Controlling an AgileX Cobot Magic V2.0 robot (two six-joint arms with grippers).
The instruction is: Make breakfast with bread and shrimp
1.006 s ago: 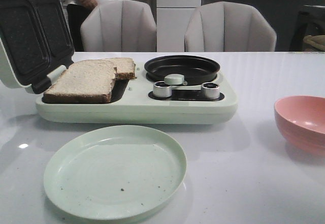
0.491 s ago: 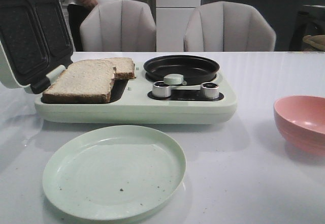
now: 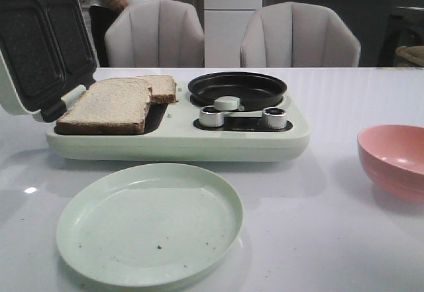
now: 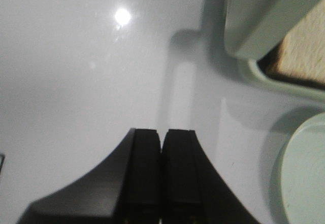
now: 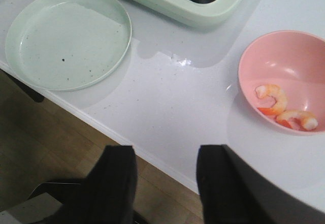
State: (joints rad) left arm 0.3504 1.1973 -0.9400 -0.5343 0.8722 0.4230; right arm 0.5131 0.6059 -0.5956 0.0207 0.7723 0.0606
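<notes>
Two slices of bread [image 3: 109,104] lie overlapping on the open sandwich plate of the pale green breakfast maker [image 3: 179,140]; a corner of a slice shows in the left wrist view [image 4: 304,56]. Two shrimp [image 5: 284,109] lie in the pink bowl [image 5: 284,64], which also shows in the front view [image 3: 394,159]. My left gripper [image 4: 162,135] is shut and empty above bare table left of the maker. My right gripper [image 5: 165,155] is open and empty over the table's front edge, short of the bowl. Neither gripper shows in the front view.
An empty pale green plate [image 3: 149,222] sits in front of the maker; it also shows in the right wrist view [image 5: 66,36]. A black round pan [image 3: 237,88] and two silver knobs [image 3: 212,116] are on the maker's right half. Its lid [image 3: 40,47] stands open at the left. Two chairs stand behind.
The picture shifts very slightly between frames. Nothing on the table has moved.
</notes>
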